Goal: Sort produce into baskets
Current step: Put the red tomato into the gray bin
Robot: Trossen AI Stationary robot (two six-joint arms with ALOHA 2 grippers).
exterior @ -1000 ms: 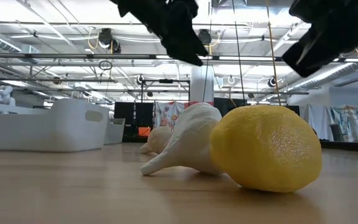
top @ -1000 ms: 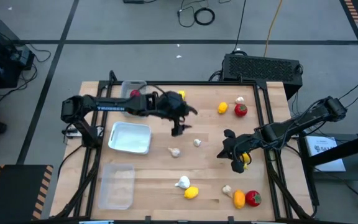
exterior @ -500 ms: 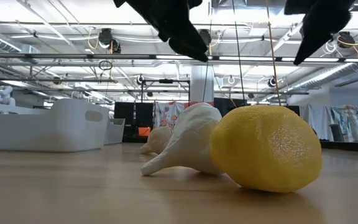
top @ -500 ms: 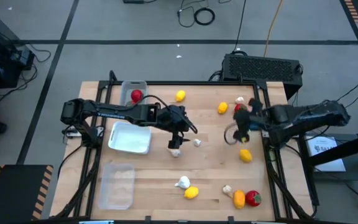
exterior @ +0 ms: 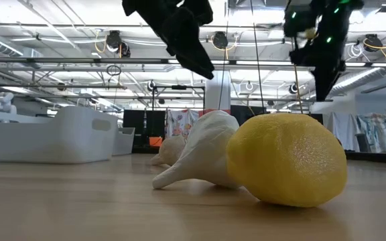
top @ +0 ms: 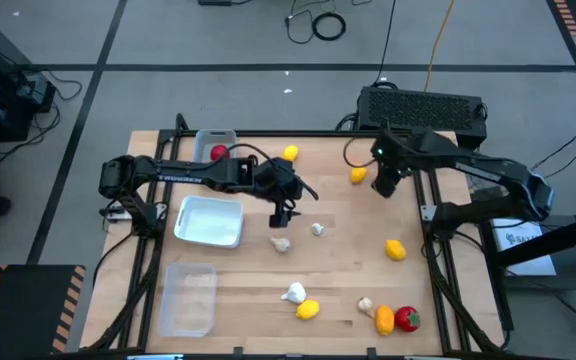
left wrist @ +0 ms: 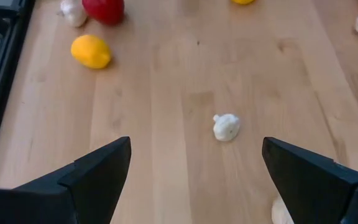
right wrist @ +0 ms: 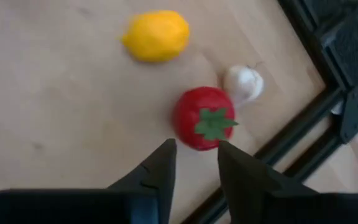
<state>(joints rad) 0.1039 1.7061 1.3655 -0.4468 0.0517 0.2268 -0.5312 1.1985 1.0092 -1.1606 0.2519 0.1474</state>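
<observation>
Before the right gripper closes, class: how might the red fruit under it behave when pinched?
The red fruit looks round and smooth, so it may roll or squirt sideways. It sits near a garlic bulb and may nudge it. It probably feels light and stiff.

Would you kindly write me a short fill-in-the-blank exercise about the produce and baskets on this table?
1. The greyish basket holds one ____ fruit.
2. The white basket holds ____ produce.
3. The left gripper, fingers ____, hangs above a garlic bulb.
4. The right gripper points at a red fruit beside a ____ lemon.

Missing words: red; no; open; yellow
</observation>
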